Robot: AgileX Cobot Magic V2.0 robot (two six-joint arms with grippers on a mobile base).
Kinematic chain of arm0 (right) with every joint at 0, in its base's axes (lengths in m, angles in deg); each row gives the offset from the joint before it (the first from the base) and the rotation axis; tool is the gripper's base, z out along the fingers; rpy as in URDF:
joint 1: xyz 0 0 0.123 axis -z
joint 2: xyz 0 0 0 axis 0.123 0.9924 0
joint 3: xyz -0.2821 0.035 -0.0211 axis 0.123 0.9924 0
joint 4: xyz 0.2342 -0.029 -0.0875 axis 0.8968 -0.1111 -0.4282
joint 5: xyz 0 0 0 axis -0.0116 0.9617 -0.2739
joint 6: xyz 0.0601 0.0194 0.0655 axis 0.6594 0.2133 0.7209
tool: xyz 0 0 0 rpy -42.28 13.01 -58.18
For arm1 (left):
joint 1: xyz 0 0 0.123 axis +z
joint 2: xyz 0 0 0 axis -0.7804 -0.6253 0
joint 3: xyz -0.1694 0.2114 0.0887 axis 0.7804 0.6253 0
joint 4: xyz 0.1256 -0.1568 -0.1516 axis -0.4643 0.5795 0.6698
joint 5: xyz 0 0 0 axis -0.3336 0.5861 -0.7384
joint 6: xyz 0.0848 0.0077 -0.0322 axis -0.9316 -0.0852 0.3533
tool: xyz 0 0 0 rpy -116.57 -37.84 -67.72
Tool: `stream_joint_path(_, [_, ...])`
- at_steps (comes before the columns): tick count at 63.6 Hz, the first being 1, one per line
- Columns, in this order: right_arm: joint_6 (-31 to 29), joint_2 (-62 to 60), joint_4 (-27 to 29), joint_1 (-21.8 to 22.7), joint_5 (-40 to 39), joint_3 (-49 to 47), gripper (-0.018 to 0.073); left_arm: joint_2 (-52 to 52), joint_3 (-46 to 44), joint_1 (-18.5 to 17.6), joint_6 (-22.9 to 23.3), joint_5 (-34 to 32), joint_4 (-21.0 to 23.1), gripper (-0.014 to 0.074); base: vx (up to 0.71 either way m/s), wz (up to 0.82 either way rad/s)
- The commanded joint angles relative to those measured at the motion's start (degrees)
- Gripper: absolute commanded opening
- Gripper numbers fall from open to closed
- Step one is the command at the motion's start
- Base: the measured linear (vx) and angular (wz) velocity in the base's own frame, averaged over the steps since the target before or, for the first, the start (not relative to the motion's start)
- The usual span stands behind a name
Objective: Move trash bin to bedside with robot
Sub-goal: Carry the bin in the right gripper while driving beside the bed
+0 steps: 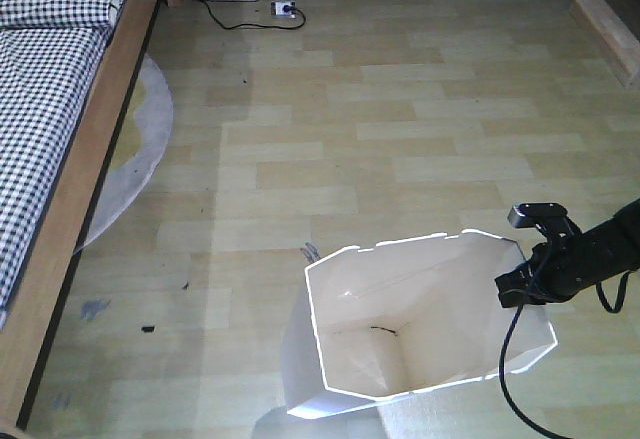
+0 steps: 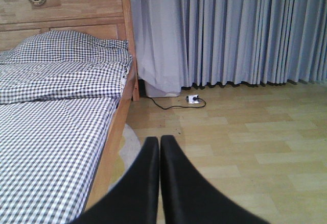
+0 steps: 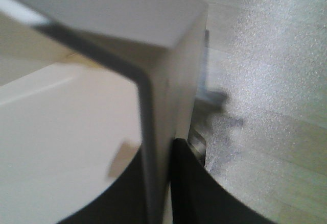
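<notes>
The white trash bin (image 1: pixel 400 329) is held above the wooden floor at the lower middle of the front view, its cream inside open to view. My right gripper (image 1: pixel 522 287) is shut on the bin's right rim; in the right wrist view the rim wall (image 3: pixel 153 112) runs between the two black fingers (image 3: pixel 191 183). The bed (image 1: pixel 55 109) with checked bedding and a light wooden frame lies along the left, well apart from the bin. My left gripper (image 2: pixel 159 141) is shut and empty, pointing over the floor beside the bed (image 2: pixel 56 122).
A pale round rug (image 1: pixel 135 149) pokes out from under the bed frame. A power strip with a black cable (image 1: pixel 283 8) lies near the grey curtains (image 2: pixel 230 30). A wooden furniture leg (image 1: pixel 600 9) stands at the far right.
</notes>
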State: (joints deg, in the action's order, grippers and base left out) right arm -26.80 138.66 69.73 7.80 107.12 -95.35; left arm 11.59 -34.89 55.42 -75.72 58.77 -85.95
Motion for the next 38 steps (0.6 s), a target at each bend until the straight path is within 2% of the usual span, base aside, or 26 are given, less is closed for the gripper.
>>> stream_joint_path(1, [0.2, -3.9, 4.1, 0.2, 9.4, -0.8, -0.0005, 0.3, -1.4, -0.2, 0.3, -4.2, 0.1, -0.0006, 0.37, -0.05])
stream_joint_path(38, [0.2, -3.9, 4.1, 0.2, 9.5, -0.8, -0.0005, 0.3, -1.4, -0.2, 0.3, -4.2, 0.1, -0.0006, 0.34, 0.01])
